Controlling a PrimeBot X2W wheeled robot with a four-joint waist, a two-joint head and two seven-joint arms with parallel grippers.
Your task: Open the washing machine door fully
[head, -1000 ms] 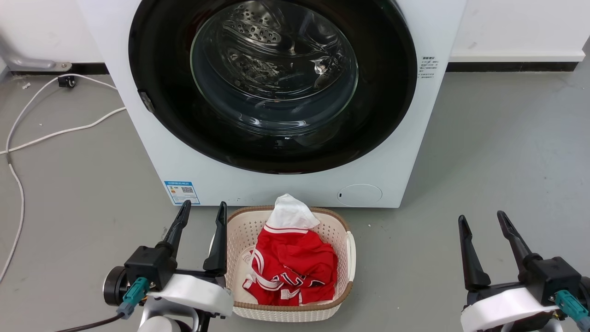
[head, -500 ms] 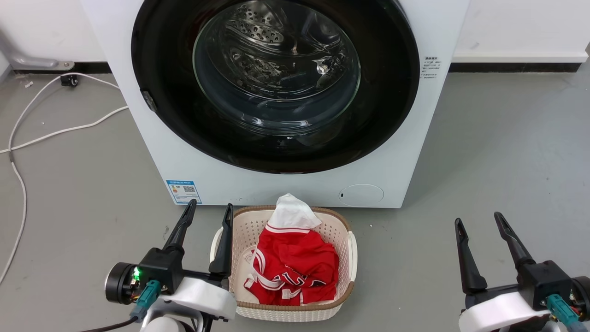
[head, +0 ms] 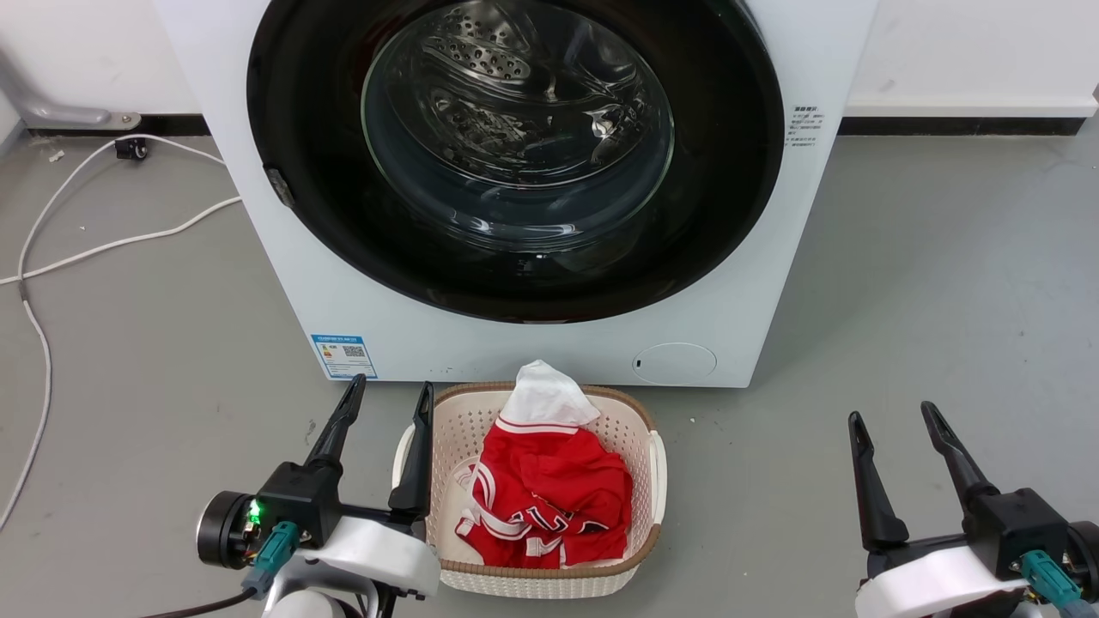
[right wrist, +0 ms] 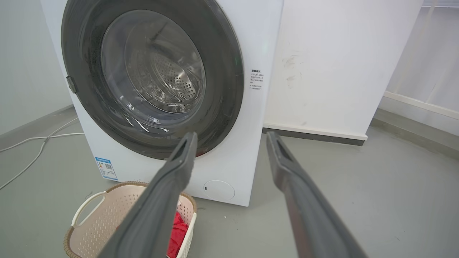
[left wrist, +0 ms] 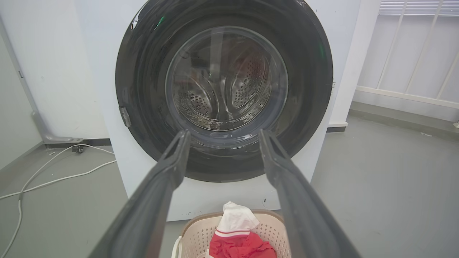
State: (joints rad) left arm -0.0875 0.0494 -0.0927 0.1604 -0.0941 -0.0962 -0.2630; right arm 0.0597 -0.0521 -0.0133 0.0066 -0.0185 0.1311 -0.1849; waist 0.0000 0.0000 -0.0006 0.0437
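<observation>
1. I am viewing the washing machine door at the top centre of the head view. It is lying flat against the front of the white washing machine, closed, and the steel drum is showing through its glass window.
2. A small grey latch piece is sitting on the door's black ring, at its left edge in the head view.
3. I am holding the left gripper low at the lower left. Its two dark fingers are standing spread apart and gripping nothing, with the tips pointing toward the machine and well short of the door.
4. I am holding the right gripper at the lower right. Its fingers are likewise spread and empty, hovering over the grey floor, well apart from the machine.
5. In the left wrist view the door is appearing straight ahead, above that gripper's fingers. In the right wrist view it is appearing up and to the left of the fingers.
6. A cream basket is standing on the floor just before the machine's base, between the grippers and nearer the left one. The left gripper's inner finger is overlapping the basket rim in the head view; I cannot tell whether they are touching.
7. A red garment is lying crumpled in the basket, and a white cloth is poking up at the far rim.
8. A white cable is trailing across the floor to the left of the machine.
</observation>
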